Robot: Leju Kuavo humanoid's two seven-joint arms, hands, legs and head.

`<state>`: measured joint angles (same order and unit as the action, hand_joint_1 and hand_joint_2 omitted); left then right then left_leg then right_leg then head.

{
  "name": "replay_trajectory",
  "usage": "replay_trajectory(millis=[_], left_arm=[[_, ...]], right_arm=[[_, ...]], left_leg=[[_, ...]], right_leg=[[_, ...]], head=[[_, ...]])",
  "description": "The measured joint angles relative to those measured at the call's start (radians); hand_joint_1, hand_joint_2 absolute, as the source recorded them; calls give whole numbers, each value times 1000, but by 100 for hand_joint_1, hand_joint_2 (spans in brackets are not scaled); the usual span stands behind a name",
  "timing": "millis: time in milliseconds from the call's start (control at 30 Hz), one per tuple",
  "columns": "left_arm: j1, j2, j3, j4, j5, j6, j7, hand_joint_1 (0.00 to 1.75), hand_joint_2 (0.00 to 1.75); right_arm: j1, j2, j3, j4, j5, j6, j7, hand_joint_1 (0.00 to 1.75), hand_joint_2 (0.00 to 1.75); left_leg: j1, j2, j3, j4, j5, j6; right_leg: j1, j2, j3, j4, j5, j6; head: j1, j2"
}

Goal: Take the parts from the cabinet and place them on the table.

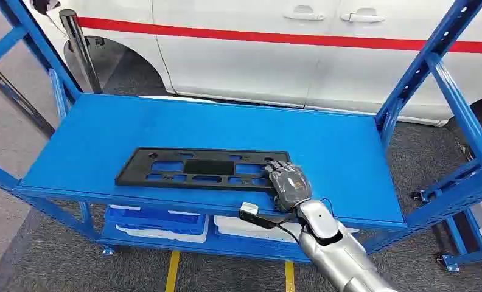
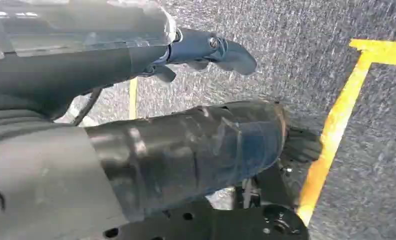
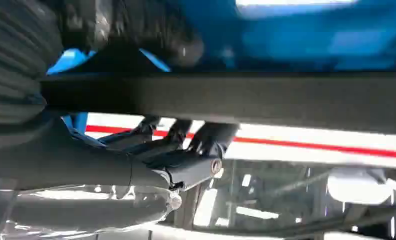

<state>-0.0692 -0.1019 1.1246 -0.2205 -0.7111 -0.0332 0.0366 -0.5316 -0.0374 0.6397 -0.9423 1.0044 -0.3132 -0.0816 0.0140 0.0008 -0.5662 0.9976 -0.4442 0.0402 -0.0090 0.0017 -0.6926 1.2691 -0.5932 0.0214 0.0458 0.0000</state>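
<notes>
Fingers [image 1: 279, 168] of the right hand [image 1: 289, 184] are curled over the near right end of a black panel [image 1: 203, 168], gripped flat on the blue shelf [image 1: 342, 152]; the left hand [image 2: 206, 50] is seen hanging with nothing held, fingers apart.

A white vehicle [image 1: 324, 48] with a red stripe [image 1: 275, 38] is standing at the far side. Grey carpet floor [image 1: 56, 261] with yellow lines [image 1: 173, 271] is lying below. Blue metal posts [image 1: 430, 61] are rising at left and right, and a chrome post [image 1: 80, 48] is standing far left.
</notes>
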Motion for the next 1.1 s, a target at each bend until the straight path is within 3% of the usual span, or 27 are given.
replay_trajectory(millis=[33, 67, 100, 167, 200, 233, 300, 367, 433, 500, 533, 567, 600, 633, 700, 733, 767, 833, 900, 933, 1033, 1067, 1100], left_arm=[[0, 0, 0, 0, 0, 0, 0, 0, 0], [1, 0, 0, 0, 0, 0, 0, 0, 0], [1, 0, 0, 0, 0, 0, 0, 0, 0], [0, 0, 0, 0, 0, -1, 0, 0, 0], [1, -1, 0, 0, 0, -2, 0, 0, 0], [0, -2, 0, 0, 0, -3, -1, 0, 0], [-1, -1, 0, 0, 0, -3, -1, 0, 0], [-1, -1, 0, 0, -2, -5, -2, 0, 0], [0, 0, 1, 0, -2, -6, -4, 0, 0], [0, -1, 1, 0, -2, -8, -4, 0, 0], [2, -2, 1, 0, -2, -9, -5, 0, 0], [3, -2, 1, 0, -2, -9, -8, 0, 0], [5, -2, 2, 0, -2, -9, -13, 0, 0], [6, -1, 3, 0, -2, -8, -21, 0, 0], [6, -1, 3, 0, -3, -6, -52, 0, 0], [4, -1, 3, 0, -3, -10, -68, 0, 175], [3, -2, 3, 0, -3, -13, -81, 0, 175], [0, -2, 4, 0, -5, -8, -84, 0, 175], [-3, -3, 4, 0, -18, 26, -54, 0, 175], [-3, -4, 4, 0, -26, 48, -28, 0, 175], [-1, -4, 4, 0, -34, 77, 7, 0, 175], [0, -4, 5, 0, -34, 78, 16, 0, 175], [0, -4, 5, 0, -35, 78, 24, 0, 175]], right_arm=[[0, 0, 1, 1, 0, 0, 0, 164, 175], [-2, 0, 2, 3, 0, -1, 0, 164, 175], [-6, 0, 5, 5, 0, -1, 0, 166, 175], [-11, 0, 9, 5, 0, -1, -1, 171, 175], [-14, 0, 10, 5, 1, -1, -3, 168, 175], [-17, 0, 12, 5, 1, -1, -4, 169, 175], [-20, 0, 18, 5, 0, 0, -9, 169, 175], [-23, 0, 23, 5, -4, 0, -14, 175, 175], [-27, 3, 28, 5, -9, 2, -16, 175, 175], [-28, 3, 33, 5, -16, 3, -18, 173, 175], [-29, 3, 36, 5, -19, 3, -18, 173, 175], [-29, 3, 37, 6, -22, 3, -18, 171, 175], [-29, 3, 38, 6, -24, 3, -18, 173, 175], [-30, 3, 39, 6, -26, 3, -18, 171, 175], [-33, 2, 39, 5, -26, 1, -13, 171, 175], [-35, 0, 39, 3, -24, 1, -10, 173, 175], [-37, -3, 39, 0, -23, 2, -3, 171, 175], [-41, -8, 39, -9, -22, 13, 5, 173, 175], [-42, -14, 39, -17, -25, 31, 8, 173, 175], [-43, -14, 39, -17, -28, 37, 8, 173, 175], [-39, -14, 41, -8, -31, 22, -1, 173, 175], [-38, -14, 43, -2, -31, 9, -2, 173, 175], [-37, -14, 45, 2, -29, -3, -2, 173, 175]], left_leg=[[0, 0, 0, 0, 0, 0], [-1, 0, 1, 1, 0, 0], [-1, -1, 3, 1, -2, 0], [-1, -3, 8, 4, -6, -5], [-1, -4, 8, 7, -9, -9], [-9, -5, 4, 15, -13, -15], [-7, -5, 5, 11, -11, -24], [-5, -7, 9, 7, -12, -37], [-2, -5, -15, 64, -55, -46], [3, -5, -87, 221, -137, -54], [4, -5, -119, 288, -161, -57], [6, -5, -132, 319, -159, -60], [7, -5, -121, 296, -135, -61], [9, -4, -87, 228, -92, -61], [13, -4, 6, 40, -11, -59], [5, -5, 18, 17, -31, -57], [6, -7, 14, 18, -25, -46], [3, -7, 12, 20, -26, -37], [10, -2, 16, 7, -15, -18], [8, 1, 15, 7, -14, -12], [4, 4, 9, 7, -13, -4], [3, 4, 9, 8, -13, -4], [3, 4, 10, 9, -13, -3]], right_leg=[[-1, 0, -20, 41, -12, 1], [-3, 0, -31, 62, 0, 2], [-4, 0, -13, 23, 32, 1], [-4, -1, 71, -146, 121, -6], [-4, -1, 110, -229, 145, -13], [4, -1, 116, -246, 133, -15], [4, 0, 113, -245, 135, -21], [2, -2, 120, -255, 140, -35], [-5, -7, 124, -263, 145, -46], [-4, -11, 121, -263, 145, -48], [-4, -13, 120, -262, 145, -49], [-4, -13, 120, -262, 145, -48], [-4, -12, 121, -261, 145, -48], [-5, -11, 122, -260, 145, -48], [-7, -9, 123, -251, 139, -38], [1, -8, 118, -245, 136, -30], [1, -5, 116, -245, 138, -25], [1, -3, 117, -250, 144, -14], [-5, -2, 114, -243, 135, -2], [-5, -2, 100, -207, 105, 0], [-5, -2, -7, 20, -4, 7], [-5, -2, -28, 62, -8, 7], [-4, -2, -23, 50, 15, 5]], head=[[0, 0], [0, 0], [0, 0], [0, 0], [1, 0], [0, 0], [-1, 0], [-1, 0], [-4, 0], [-4, 0], [-4, 0], [-4, 0], [-4, 0], [-4, 0], [-4, 0], [-4, 0], [-1, 0], [-2, 0], [-2, 0], [-2, 0], [-2, 0], [-2, 0], [-2, 0]])
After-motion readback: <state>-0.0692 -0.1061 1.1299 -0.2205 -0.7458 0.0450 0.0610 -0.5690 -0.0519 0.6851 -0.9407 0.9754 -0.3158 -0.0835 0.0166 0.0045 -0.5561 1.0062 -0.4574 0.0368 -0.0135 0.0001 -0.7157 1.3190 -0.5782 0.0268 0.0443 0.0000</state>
